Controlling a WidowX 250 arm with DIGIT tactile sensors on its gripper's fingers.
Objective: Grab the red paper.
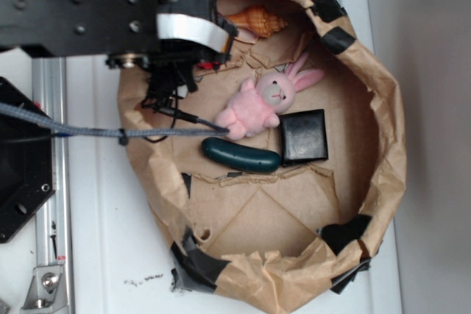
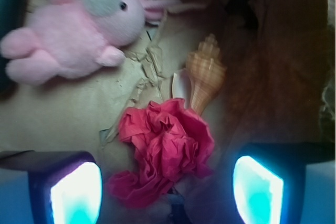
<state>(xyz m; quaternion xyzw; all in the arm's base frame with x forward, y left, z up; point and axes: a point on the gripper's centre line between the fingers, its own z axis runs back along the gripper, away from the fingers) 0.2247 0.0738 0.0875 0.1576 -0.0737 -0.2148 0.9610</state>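
Observation:
The red paper, a crumpled bright red wad, lies on the brown paper floor directly between my two fingers in the wrist view. My gripper is open, with its left pad and right pad wide apart on either side of the wad and not touching it. In the exterior view the gripper hangs over the upper left of the brown paper nest and hides the red paper beneath it.
A pink plush bunny lies just beyond the wad. An orange seashell touches its far edge. A dark green oblong and a black box sit farther off. Crumpled brown paper walls with black tape ring everything.

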